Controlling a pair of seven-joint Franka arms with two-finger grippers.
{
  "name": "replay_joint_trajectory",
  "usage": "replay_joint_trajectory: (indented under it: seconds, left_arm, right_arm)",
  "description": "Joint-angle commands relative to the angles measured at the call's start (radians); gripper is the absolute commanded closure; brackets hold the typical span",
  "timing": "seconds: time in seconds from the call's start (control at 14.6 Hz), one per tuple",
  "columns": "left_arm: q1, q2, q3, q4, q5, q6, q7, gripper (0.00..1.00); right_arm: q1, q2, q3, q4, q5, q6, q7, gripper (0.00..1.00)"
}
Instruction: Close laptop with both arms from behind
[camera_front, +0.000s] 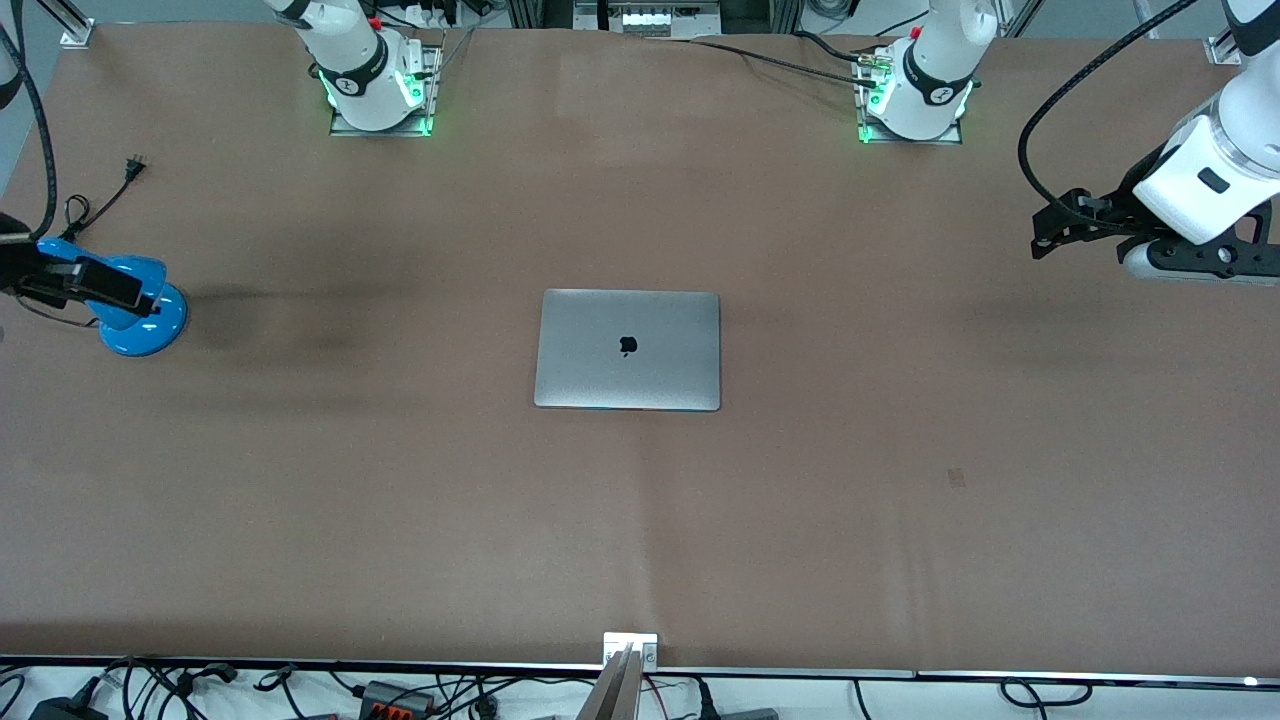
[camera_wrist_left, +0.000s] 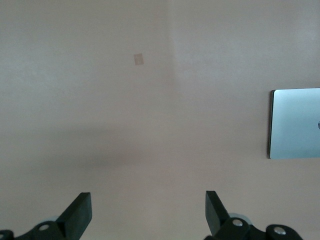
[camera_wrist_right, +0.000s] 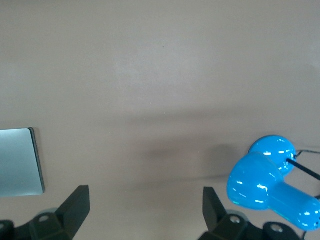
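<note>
Brown worktop (camera_front: 300, 500): laptop (camera_front: 628, 349) lies shut at centre; left gripper (camera_wrist_left: 148, 212) and right gripper (camera_wrist_right: 146, 207) hover apart at opposite ends, fingers open, evidently clear of it

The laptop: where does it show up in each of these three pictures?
Front view: the laptop lies shut in the middle of the table.
Left wrist view: cut off at the picture's edge.
Right wrist view: cut off at the edge.
Shared landmark: its silver lid.

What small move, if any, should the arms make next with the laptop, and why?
Probably none beyond waiting: the laptop already lies shut, lid flat with its logo up. The left hand and right hand hang open over bare table, apart from it.
</note>
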Motion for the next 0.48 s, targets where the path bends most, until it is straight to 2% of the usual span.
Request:
replay_joint_trajectory:
  seconds: [0.0,0.21,0.41]
  left_arm:
    - [-0.006,-0.017,-0.009,0.002,0.005,-0.018,0.015,0.00]
    - [-0.006,-0.018,-0.010,0.004,0.007,-0.018,0.016,0.00]
    - [-0.006,-0.017,-0.010,0.004,0.007,-0.021,0.018,0.00]
  right_arm:
    - [-0.010,-0.198,0.019,-0.276,-0.029,0.130,-0.041,0.00]
    - [-0.013,-0.215,0.017,-0.265,-0.028,0.052,-0.029,0.00]
    - [-0.014,-0.217,0.017,-0.260,-0.030,0.064,-0.042,0.00]
